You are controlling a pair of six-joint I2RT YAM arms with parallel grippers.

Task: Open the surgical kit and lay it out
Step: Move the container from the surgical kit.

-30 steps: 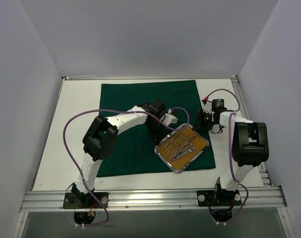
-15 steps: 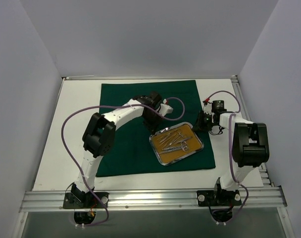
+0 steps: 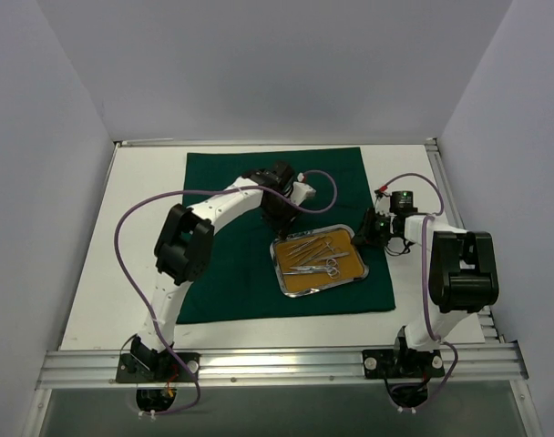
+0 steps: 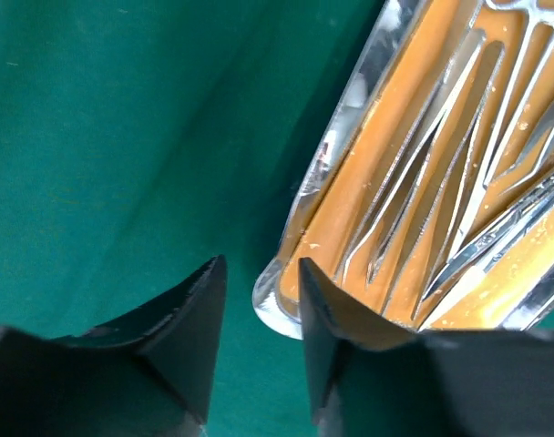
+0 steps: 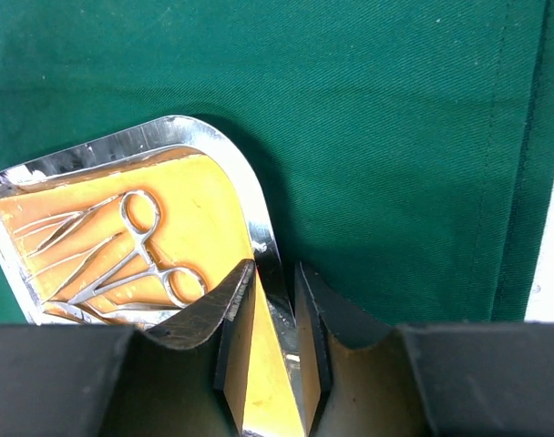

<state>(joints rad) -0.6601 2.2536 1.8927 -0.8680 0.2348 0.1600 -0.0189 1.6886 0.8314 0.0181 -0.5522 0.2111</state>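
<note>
The right claw (image 5: 275,269) is clamped on the tray (image 5: 213,205). The steel rim runs straight between its two fingers, with the tan liner to one side of them and the green cloth (image 3: 241,182) to the other. That pinch on the edge looks meant to steady the tray, or steer it across the cloth, without reaching among the instruments (image 3: 315,258) lying inside.

The left claw (image 4: 261,264) has its fingers apart and holds nothing; cloth and the tray's corner show in the gap. The rounded corner of the tray lies just ahead of it, close against one fingertip, so it is placed to take that corner or push on it. I cannot tell whether the two actually touch.

Seen from above, the tray sits between the two claws, flat on the cloth, which is spread open over the white surface (image 3: 140,237). The unwrapping looks done, and the instruments are bunched together on the liner, slim tweezers at the left claw's end and ring handles nearer the right claw. Lifting them out one by one and setting them apart on the cloth appears to be the part not yet done.
</note>
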